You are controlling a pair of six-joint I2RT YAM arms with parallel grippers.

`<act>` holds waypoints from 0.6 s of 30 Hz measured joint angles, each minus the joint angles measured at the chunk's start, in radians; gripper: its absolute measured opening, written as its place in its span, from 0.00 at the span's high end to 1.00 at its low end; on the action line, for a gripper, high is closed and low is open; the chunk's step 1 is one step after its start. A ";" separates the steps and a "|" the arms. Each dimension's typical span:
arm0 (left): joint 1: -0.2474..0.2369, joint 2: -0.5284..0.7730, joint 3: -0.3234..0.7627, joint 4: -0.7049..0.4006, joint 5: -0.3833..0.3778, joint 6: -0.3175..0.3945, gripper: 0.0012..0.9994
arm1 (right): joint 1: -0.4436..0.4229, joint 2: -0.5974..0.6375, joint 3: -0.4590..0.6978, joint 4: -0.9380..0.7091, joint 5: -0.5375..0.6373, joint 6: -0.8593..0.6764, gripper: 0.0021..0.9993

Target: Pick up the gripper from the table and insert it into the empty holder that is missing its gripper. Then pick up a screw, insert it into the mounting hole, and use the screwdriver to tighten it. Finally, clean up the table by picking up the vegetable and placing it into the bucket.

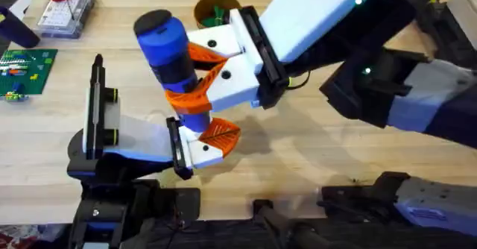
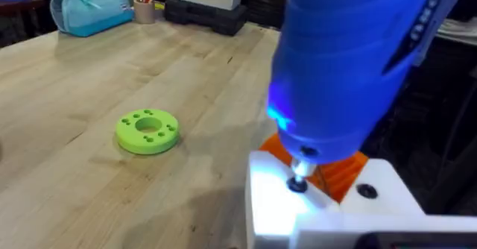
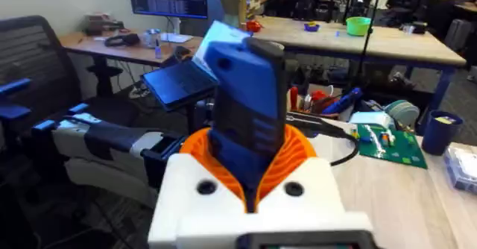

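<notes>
Overhead: R arm reaches in from the upper right across the middle of the table (image 1: 313,167). R gripper (image 1: 195,76), white w/ orange ribbed pads, is clamped on the screwdriver (image 1: 170,55). Screwdriver stands near upright, blue body, black end cap toward the camera, tip down at the L gripper (image 1: 216,139). L arm lies low from the lower left; its white/orange fingers sit right under the screwdriver. L jaws: cannot tell if apart or together, screwdriver covers them. Bucket (image 1: 211,6) is at the far table edge behind the R gripper, something green inside; cannot tell what it is. Green circuit board (image 1: 22,68) at far left, clear plastic box (image 1: 65,12) beyond it, w/ a red tool on top.

L wrist: screwdriver (image 2: 350,62) looms large; silver bit (image 2: 301,176) points down onto a white part (image 2: 313,212), tip at a dark hole in it, blue light glowing at the nose. Orange pad just behind the bit. Lime-green disc w/ holes (image 2: 147,130) lies flat on the table, well apart from the bit. Blue pouch (image 2: 91,7) at the far edge.

R wrist: screwdriver (image 3: 244,107) held between the orange pads (image 3: 298,153), jaws shut on its body. Circuit board (image 3: 387,143) on the table beside.
</notes>
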State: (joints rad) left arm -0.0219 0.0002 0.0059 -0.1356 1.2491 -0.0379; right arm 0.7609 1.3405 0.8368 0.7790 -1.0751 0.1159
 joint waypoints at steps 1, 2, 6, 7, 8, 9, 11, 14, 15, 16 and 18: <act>0.000 0.000 0.000 0.000 0.000 0.000 1.00 | 0.000 0.003 0.008 -0.005 -0.003 0.003 0.98; 0.000 0.000 0.000 0.000 0.000 0.000 1.00 | 0.000 0.009 0.019 -0.012 -0.008 0.009 0.98; 0.000 0.000 0.000 0.000 -0.003 0.000 1.00 | -0.009 0.030 0.085 -0.028 -0.022 0.043 0.98; 0.000 0.000 0.000 0.000 -0.003 0.000 1.00 | -0.015 0.031 0.118 -0.032 -0.024 0.052 0.98; 0.000 0.000 0.000 0.000 -0.004 0.000 1.00 | -0.023 0.031 0.145 -0.045 -0.025 0.057 0.98; 0.000 0.000 0.000 0.000 -0.003 0.000 1.00 | -0.032 0.031 0.185 -0.071 -0.027 0.065 0.98; 0.000 0.000 0.000 0.000 -0.004 0.000 1.00 | -0.048 0.031 0.252 -0.114 -0.026 0.072 0.98; 0.000 0.000 0.000 0.000 -0.004 0.000 1.00 | -0.060 0.027 0.317 -0.193 -0.026 0.067 0.98; 0.000 0.000 0.000 0.000 -0.004 0.000 1.00 | -0.059 0.026 0.325 -0.203 -0.026 0.063 0.98; 0.000 0.000 0.000 0.000 -0.004 0.000 1.00 | -0.059 0.025 0.327 -0.208 -0.026 0.061 0.98; 0.000 0.000 0.000 0.000 -0.004 0.000 1.00 | -0.057 0.025 0.328 -0.224 -0.026 0.059 0.98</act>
State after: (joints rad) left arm -0.0219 0.0002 0.0059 -0.1352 1.2453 -0.0380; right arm 0.7036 1.3659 1.1645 0.5551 -1.1015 0.1748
